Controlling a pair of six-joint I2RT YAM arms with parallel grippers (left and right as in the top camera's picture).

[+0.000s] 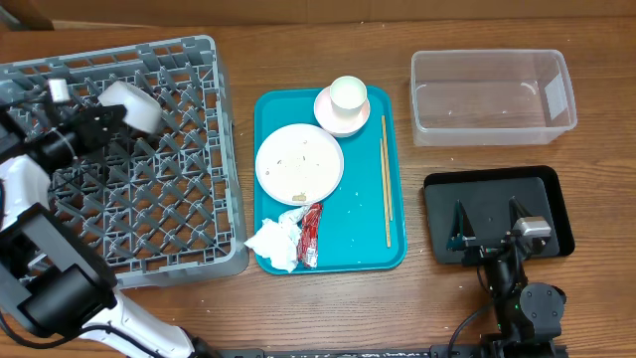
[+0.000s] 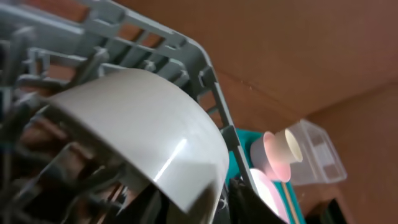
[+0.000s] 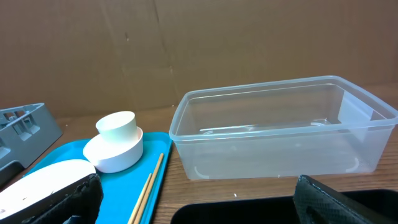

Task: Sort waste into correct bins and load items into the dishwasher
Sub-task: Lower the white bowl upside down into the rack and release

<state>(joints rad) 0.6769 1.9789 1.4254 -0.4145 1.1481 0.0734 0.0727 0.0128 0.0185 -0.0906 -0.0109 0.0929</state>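
Grey-white bowl [image 2: 143, 137] tilted in rack [image 1: 149, 199], rim between our left gripper [image 1: 111, 117] fingers, we can't tell the grip; right gripper [image 1: 489, 227] wide

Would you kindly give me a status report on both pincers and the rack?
Left pincer at grey-white bowl in dish rack; grip unclear. Right pincer open, empty, over black tray. Plate, chopsticks, napkin on teal tray. Nothing blocking.

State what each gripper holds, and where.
Right gripper: nothing. Left gripper straddles the rim of the grey-white bowl in the dish rack; whether it grips cannot be told.
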